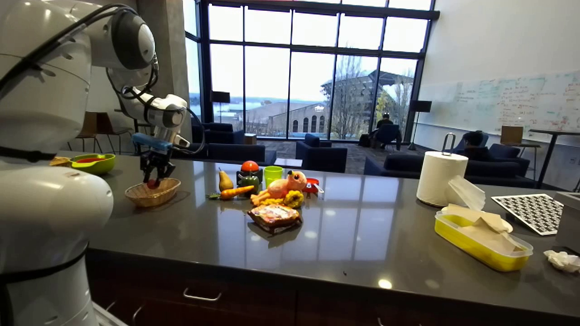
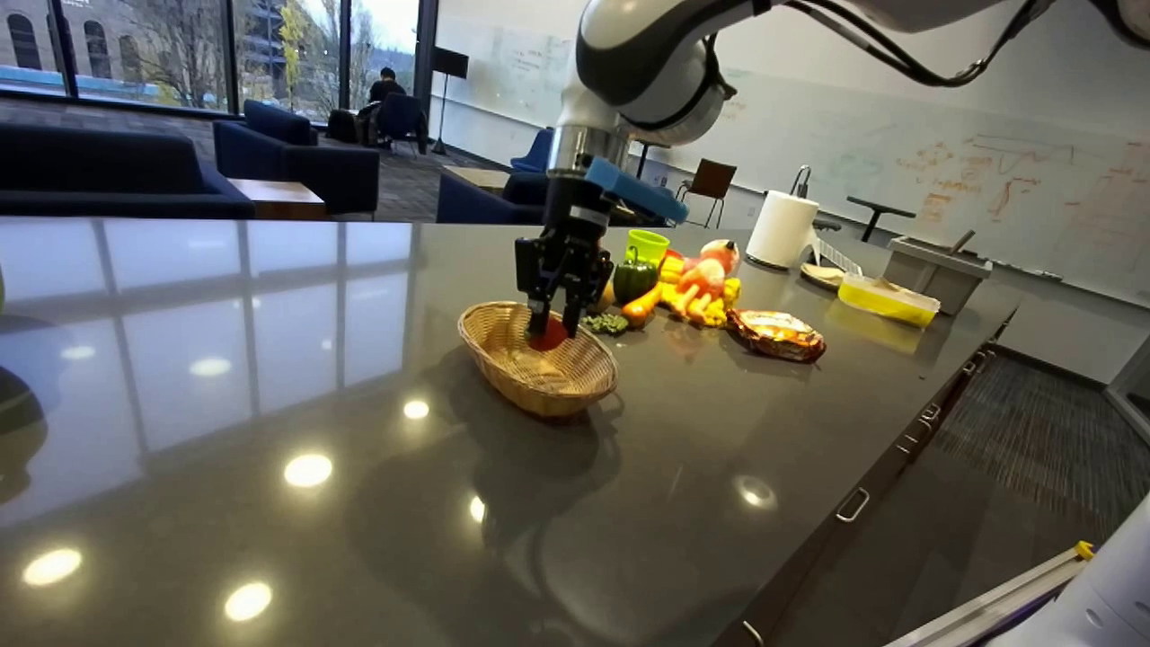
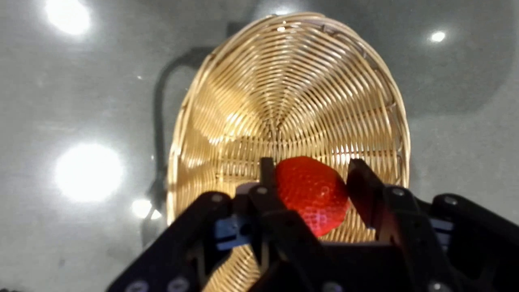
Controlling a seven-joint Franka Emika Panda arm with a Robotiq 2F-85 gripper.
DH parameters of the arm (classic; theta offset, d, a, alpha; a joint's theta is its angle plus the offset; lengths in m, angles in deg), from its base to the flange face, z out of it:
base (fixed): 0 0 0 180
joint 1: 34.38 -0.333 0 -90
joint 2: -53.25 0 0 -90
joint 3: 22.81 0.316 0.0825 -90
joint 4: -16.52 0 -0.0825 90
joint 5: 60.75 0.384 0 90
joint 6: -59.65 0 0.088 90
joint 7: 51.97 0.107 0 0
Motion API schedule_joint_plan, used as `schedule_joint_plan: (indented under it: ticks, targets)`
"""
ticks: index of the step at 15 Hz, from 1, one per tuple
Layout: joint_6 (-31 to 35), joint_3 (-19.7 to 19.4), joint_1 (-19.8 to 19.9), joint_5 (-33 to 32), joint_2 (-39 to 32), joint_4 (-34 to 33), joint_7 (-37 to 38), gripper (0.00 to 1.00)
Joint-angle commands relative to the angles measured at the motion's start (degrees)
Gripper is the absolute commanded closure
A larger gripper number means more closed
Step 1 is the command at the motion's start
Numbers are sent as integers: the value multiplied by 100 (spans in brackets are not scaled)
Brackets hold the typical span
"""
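Strawberry (image 3: pixel 312 194): held over the wicker basket (image 3: pixel 284 81)
Fingers (image 3: pixel 365 190): clamped on both its sides
Strawberry feel: probably light, stiff, slightly slippery
Strawberry hold: best taken across widest part, squeezed gently

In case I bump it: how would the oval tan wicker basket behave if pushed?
The basket looks thin-woven, so probably light. It should slide easily on the glossy grey countertop. Pressing its flared rim might tip it.
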Motion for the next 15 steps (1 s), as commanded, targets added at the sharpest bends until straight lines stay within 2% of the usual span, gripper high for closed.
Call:
schedule_joint_plan:
  ticks: [1,8,15]
  targets:
    - [96,-87,111,-200,491,296,-251,77]
    - [286,-315,322,-873,968,622,-431,77]
    - [1126,-552,654,-1268,1150,1164,-745,77]
